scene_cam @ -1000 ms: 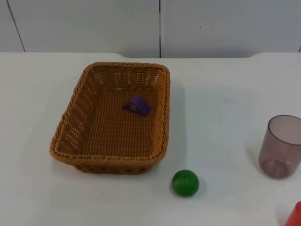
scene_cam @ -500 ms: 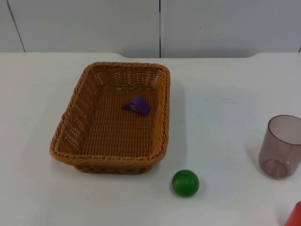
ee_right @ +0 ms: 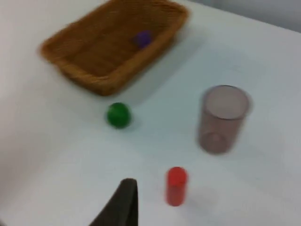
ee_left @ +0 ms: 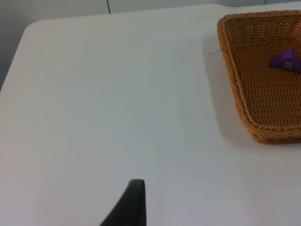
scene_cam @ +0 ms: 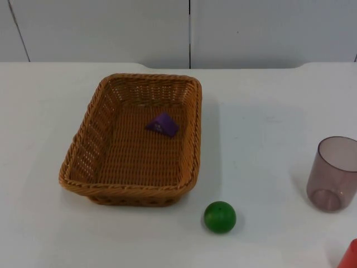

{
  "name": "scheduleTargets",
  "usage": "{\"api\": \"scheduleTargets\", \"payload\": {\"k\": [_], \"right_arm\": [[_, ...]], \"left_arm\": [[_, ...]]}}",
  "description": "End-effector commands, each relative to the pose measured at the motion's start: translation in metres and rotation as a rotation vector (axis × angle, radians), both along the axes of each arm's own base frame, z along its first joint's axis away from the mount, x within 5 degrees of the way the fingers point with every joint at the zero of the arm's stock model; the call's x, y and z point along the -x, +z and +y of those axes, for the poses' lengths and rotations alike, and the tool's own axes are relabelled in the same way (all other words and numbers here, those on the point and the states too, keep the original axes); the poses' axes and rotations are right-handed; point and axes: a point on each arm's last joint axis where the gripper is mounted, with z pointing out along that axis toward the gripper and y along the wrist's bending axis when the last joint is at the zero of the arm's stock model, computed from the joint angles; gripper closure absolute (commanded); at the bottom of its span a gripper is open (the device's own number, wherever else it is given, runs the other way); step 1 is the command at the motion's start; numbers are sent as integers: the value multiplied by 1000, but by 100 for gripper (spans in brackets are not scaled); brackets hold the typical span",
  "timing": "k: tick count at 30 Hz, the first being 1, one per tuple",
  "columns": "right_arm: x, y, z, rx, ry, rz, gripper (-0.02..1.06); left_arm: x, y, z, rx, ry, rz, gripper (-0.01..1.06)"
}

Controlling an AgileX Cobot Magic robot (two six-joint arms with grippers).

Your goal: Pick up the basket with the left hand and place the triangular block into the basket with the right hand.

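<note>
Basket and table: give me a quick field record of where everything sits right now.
basket: on the table, not held
block: purple, inside the basket, toward its far side
ball: green, on the table beside the basket's near corner
cup: clear, upright, apart from the basket
cylinder: red, upright, near the cup
left tool: waits away from the basket
right tool: off the objects

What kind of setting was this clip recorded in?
Most likely a lab test bench: a bare white table against a grey partition wall, set with practice props such as a wicker basket, green ball and translucent cup.
</note>
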Motion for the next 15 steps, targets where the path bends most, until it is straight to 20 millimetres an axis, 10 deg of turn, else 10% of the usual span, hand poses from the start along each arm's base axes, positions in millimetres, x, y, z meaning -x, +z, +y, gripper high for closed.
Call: {"api": "scheduleTargets", "payload": {"k": [1, 15], "right_arm": [[1, 0, 1, 4, -108, -9, -1], [2, 0, 3, -3, -423, -7, -1]], "left_arm": [[0, 0, 0, 8, 6, -11, 0], [0, 0, 0, 8, 6, -11, 0]]}}
